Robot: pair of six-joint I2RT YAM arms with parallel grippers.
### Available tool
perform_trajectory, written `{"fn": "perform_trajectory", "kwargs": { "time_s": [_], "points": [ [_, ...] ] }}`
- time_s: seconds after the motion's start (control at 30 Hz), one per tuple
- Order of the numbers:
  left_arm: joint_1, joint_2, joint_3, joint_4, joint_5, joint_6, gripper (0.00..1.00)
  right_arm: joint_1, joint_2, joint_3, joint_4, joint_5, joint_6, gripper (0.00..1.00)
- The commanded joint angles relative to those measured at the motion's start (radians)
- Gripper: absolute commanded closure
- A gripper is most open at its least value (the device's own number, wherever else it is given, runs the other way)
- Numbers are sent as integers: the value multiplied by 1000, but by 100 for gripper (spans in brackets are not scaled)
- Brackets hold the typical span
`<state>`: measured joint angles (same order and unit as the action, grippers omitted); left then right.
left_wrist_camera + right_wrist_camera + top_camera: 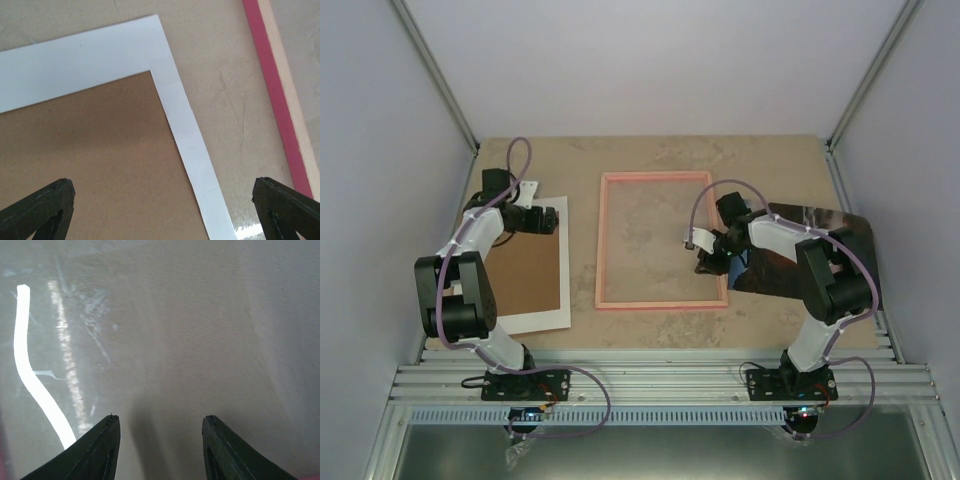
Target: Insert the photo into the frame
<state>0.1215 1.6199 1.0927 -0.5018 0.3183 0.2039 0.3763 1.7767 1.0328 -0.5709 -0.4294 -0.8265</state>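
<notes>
The pink frame (660, 240) lies flat in the middle of the table, and its left rail shows in the left wrist view (272, 80). The photo (825, 235) is a dark glossy sheet lying right of the frame, partly under my right arm. My right gripper (712, 262) is over the frame's right rail, near its lower corner. It is open and empty (161, 417) above a shiny surface with a bright streak. My left gripper (548, 220) is wide open and empty (161, 182) above the brown board.
The brown backing board (525, 275) lies on a white mat (545, 318) at the left; the mat's far right corner shows in the left wrist view (165, 65). Grey walls enclose the table. A metal rail (660, 385) runs along the near edge.
</notes>
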Motion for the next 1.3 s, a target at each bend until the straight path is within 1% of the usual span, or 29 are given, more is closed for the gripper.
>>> {"fn": "perform_trajectory", "kwargs": {
  "time_s": [0.0, 0.13, 0.2, 0.27, 0.33, 0.47, 0.6, 0.73, 0.8, 0.9, 1.03, 1.1, 1.23, 1.27],
  "points": [
    [-10, -40, 17, -94, -33, 99, 1, 2, 21, -24, 77, 51, -6, 53],
    [-10, -117, -6, -213, -61, 237, 0, 14, -7, -8, 74, 49, 26, 52],
    [-10, -174, -40, -256, -94, 295, 1, 16, -39, 15, 63, 22, 50, 49],
    [-10, -233, -77, -274, -146, 318, 1, 18, -68, 47, 58, -2, 88, 45],
    [-10, -251, -88, -301, -175, 313, 1, 21, -82, 93, 49, -29, 135, 36],
    [-10, -269, -76, -311, -155, 246, 1, 28, -74, 196, 48, -107, 267, 20],
    [-10, -275, -79, -241, -189, 139, 1, 46, -47, 290, 136, -202, 491, 16],
    [-9, -225, -53, -222, -174, 43, 1, 103, 39, 403, 241, -259, 749, 15],
    [-7, -203, -52, -211, -160, 6, 1, 142, 100, 477, 283, -265, 916, 15],
    [15, -182, -58, -190, -124, -29, 1, 197, 175, 529, 370, -243, 1189, 15],
    [72, -136, -51, -190, -11, -45, 9, 285, 258, 597, 446, -239, 1366, 17],
    [77, -111, -46, -200, 56, -42, 15, 323, 310, 638, 463, -223, 1463, 18],
    [78, -103, -73, -150, 161, -77, 22, 380, 421, 713, 487, -217, 1630, 21],
    [78, -102, -79, -135, 180, -85, 26, 389, 446, 733, 484, -210, 1659, 22]
  ]
}}
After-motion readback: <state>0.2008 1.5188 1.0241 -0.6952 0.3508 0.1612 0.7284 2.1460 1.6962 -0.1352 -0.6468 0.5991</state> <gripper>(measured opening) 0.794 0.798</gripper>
